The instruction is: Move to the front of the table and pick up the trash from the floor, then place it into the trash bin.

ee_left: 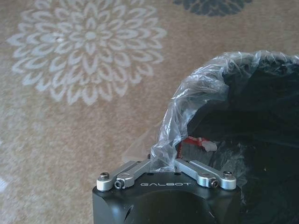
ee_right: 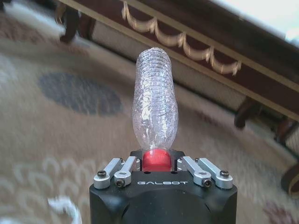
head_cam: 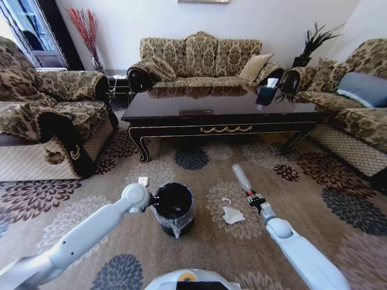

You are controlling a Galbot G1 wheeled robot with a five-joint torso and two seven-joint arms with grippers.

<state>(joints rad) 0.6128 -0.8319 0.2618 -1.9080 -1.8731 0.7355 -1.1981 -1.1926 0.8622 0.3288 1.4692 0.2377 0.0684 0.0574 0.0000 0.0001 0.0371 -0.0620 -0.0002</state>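
Observation:
The trash bin (head_cam: pixel 174 208), a small black bucket lined with a clear bag, stands on the carpet before the table (head_cam: pixel 224 112). My left gripper (head_cam: pixel 145 201) is shut on its left rim; in the left wrist view the bag's edge (ee_left: pixel 187 112) is pinched in the gripper (ee_left: pixel 163 162). A red-and-white wrapper (ee_left: pixel 196 142) lies inside the bin (ee_left: pixel 261 140). My right gripper (head_cam: pixel 253 196) is shut on one piece of trash, a crushed clear plastic bottle (head_cam: pixel 242 178), held by its red cap (ee_right: pixel 156 160) above the carpet. A crumpled white paper scrap (head_cam: pixel 233 215) lies on the floor beside that arm.
A tiny white bit (head_cam: pixel 225 200) and a small white piece (head_cam: pixel 143 180) lie on the carpet near the bin. Patterned sofas (head_cam: pixel 42 121) flank the table on both sides and behind. The table's gold-trimmed rail (ee_right: pixel 187 44) runs ahead of the bottle (ee_right: pixel 154 102).

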